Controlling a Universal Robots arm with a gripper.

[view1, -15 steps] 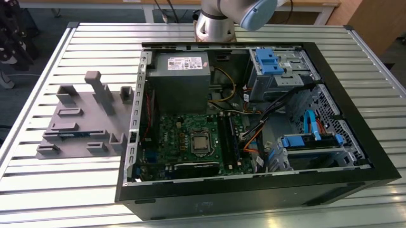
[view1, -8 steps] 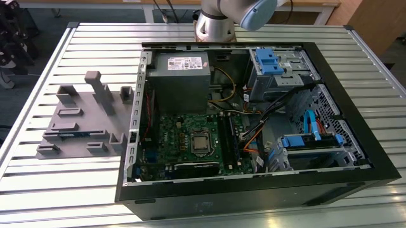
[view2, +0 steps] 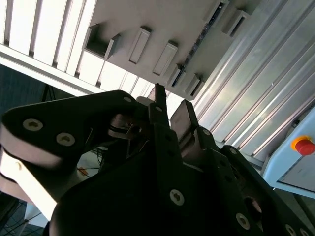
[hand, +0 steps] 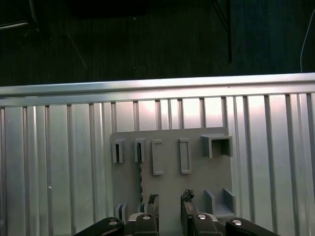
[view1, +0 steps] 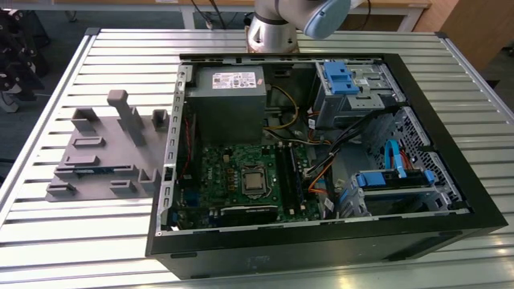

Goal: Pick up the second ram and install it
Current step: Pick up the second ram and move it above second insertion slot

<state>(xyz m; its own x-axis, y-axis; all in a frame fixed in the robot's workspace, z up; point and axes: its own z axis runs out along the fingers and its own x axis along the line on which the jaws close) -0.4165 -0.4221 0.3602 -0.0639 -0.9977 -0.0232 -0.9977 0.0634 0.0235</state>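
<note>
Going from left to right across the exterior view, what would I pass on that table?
Grey slotted holder, green motherboard, drive cage with blue latches, black right wall of the computer case.

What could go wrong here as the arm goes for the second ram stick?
1. In the first wrist view the open gripper is lined up beside the second ram, not astride it; descending so, a finger might hit its edge.
2. In the exterior view, loose cables lie near the motherboard and may snag.
</note>
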